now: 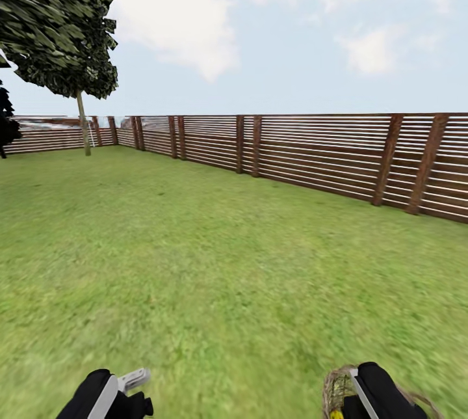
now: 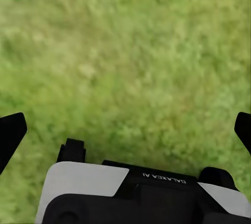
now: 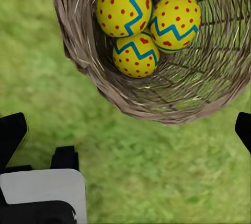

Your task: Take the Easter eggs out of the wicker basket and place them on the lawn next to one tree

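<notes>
Three Easter eggs [image 3: 144, 23] are sitting together in the wicker basket [image 3: 104, 85] on the lawn [image 1: 214, 263], under the right gripper [image 3: 125, 130]; both it and the left gripper [image 2: 125, 130] are hanging spread apart, holding nothing.

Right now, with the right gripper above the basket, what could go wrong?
1. The three Easter eggs sit packed together in the wicker basket; reaching for one may nudge the others or tip the light basket.
2. The right gripper is open over grass beside the rim, not over the eggs, so closing here would miss or catch wicker.
3. The tree is far off across the lawn; an egg may slip on the way.
</notes>
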